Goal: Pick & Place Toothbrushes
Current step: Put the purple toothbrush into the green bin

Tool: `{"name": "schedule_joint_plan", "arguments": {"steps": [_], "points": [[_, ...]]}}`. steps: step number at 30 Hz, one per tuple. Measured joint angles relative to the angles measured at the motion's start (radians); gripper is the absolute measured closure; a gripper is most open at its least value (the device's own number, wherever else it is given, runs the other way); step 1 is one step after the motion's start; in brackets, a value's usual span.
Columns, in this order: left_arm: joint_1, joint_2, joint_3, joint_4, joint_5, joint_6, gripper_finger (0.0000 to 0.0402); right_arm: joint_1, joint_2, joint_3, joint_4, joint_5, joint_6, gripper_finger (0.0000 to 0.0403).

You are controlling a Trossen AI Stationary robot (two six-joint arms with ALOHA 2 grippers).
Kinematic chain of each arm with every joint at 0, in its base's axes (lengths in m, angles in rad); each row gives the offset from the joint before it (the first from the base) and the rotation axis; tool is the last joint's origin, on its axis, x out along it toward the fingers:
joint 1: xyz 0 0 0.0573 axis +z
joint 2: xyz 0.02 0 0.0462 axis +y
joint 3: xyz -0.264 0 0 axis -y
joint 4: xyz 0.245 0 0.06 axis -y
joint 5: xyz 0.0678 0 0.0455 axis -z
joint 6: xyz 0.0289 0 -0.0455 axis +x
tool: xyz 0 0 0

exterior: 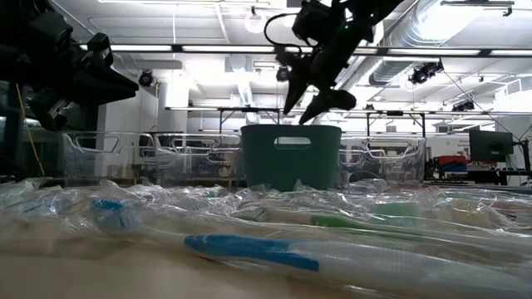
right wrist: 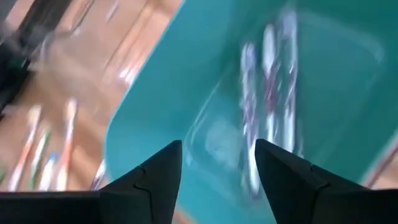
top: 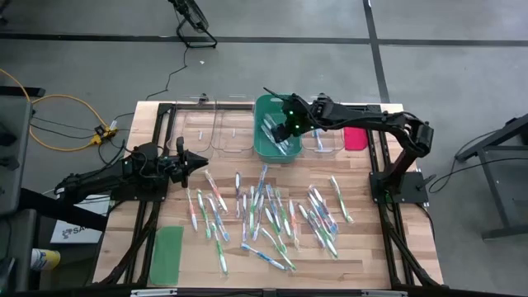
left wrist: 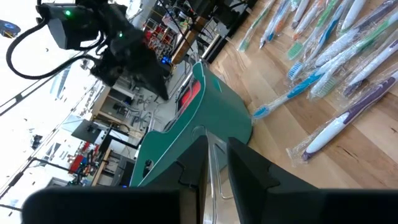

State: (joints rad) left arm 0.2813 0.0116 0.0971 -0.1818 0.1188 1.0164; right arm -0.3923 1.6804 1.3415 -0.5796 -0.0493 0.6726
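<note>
- Overhead, the right gripper (top: 280,132) hangs above the green bin (top: 266,147) at the far middle of the table, jaws spread and holding nothing; the low view shows its two fingers splayed over the bin's rim.
- Inside the bin, a few wrapped toothbrushes (right wrist: 267,106) lie on the floor, blurred in the right wrist view; their count cannot be told.
- Most of the toothbrushes (top: 272,219) lie scattered across the wooden table (top: 371,247) in front of the bin, so the sorting looks far from finished.
- Clear bins (top: 216,132) stand on either side of the green one; what is in them is too small to tell.
- At the table's left side, the left gripper (top: 196,158) waits near the pile, its fingers narrowly parted around nothing.
- A green lid (top: 167,254) lies at the near left edge, and a red-pink lid (top: 355,138) at the far right.
</note>
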Motion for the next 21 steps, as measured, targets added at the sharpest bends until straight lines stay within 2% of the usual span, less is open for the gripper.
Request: {"name": "schedule_joint_plan", "arguments": {"steps": [3,7,16,19,21], "points": [[0.0,0.0,0.0,0.0,0.0,0.0,0.0346,0.018,-0.035,0.0,-0.129,-0.017,-0.006,0.0209],[0.0,0.0,0.0,0.0,0.0,0.0,0.0346,0.075,-0.083,0.0,-0.291,0.042,0.006,0.0212],[0.0,0.0,0.0,0.0,0.0,0.0,0.0346,0.319,-0.112,0.0,-0.576,0.276,0.182,0.0214],[0.0,0.0,0.0,0.0,0.0,0.0,0.0346,0.409,-0.103,0.0,-0.652,0.383,0.289,0.0214],[0.0,0.0,0.0,0.0,0.0,0.0,0.0346,0.454,-0.103,0.0,-0.692,0.413,0.37,0.0214]]}}
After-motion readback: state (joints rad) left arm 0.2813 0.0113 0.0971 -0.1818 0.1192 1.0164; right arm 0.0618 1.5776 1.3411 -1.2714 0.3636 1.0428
